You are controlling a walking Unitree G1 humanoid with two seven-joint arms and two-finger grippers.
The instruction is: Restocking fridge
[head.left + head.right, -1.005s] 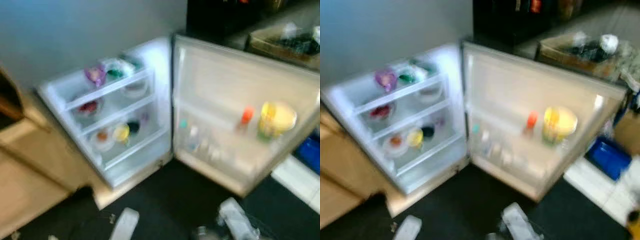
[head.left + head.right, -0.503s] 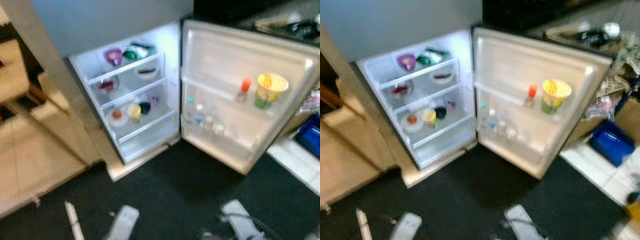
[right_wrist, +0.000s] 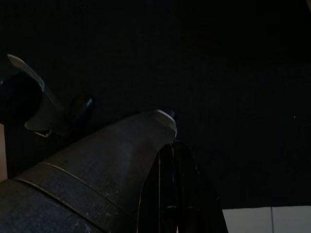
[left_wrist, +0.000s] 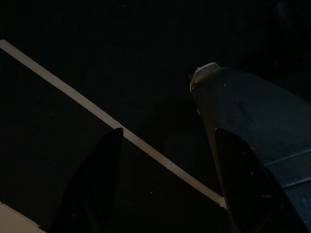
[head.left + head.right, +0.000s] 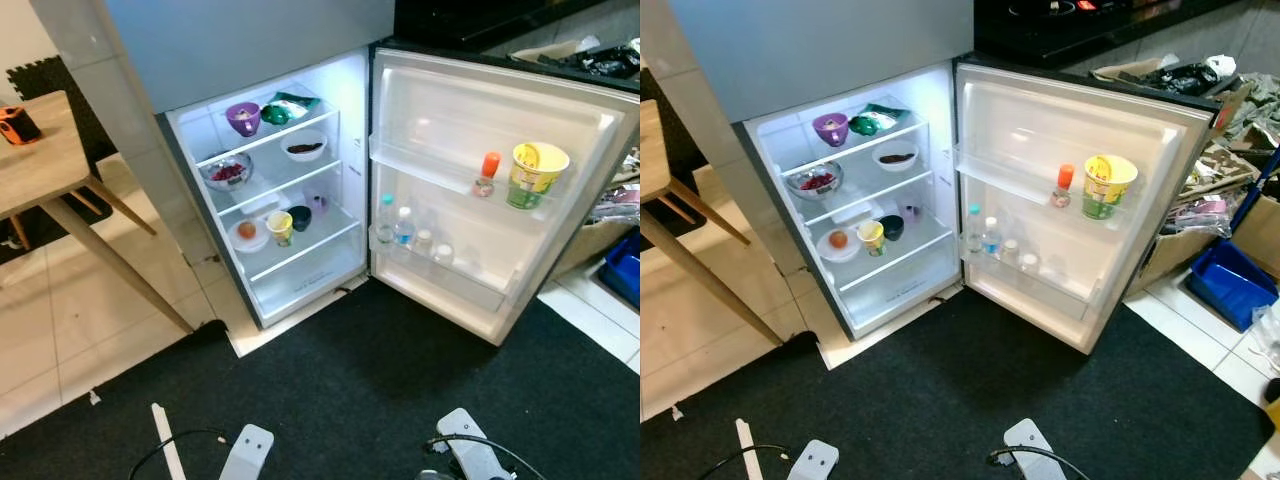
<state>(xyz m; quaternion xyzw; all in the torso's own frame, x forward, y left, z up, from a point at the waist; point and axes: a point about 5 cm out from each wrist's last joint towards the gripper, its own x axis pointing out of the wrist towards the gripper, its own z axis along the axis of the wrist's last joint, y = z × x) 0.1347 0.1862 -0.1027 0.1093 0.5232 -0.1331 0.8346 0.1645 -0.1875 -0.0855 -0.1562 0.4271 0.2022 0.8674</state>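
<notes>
Dead ahead at 12 o'clock, the fridge stands open. Our left hand hangs spread and empty, the right hand pinched closed, empty too. We'd reach the left hand out toward the fridge next.

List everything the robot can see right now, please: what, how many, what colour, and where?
Open fridge: one, white inside, ahead.
Purple bowl: one, top shelf.
Green packet: one, top shelf.
Glass bowl of red fruit: one, middle shelf.
White bowl: one, middle shelf.
Yellow paper cup: one, lower shelf.
Orange-capped bottle: one, door rack.
Yellow-green tub: one, door rack.
Wooden table: one, left.
Blue crate: one, right.
Left hand: black fingers apart, over dark mat.
Right hand: black fingers together.
</notes>
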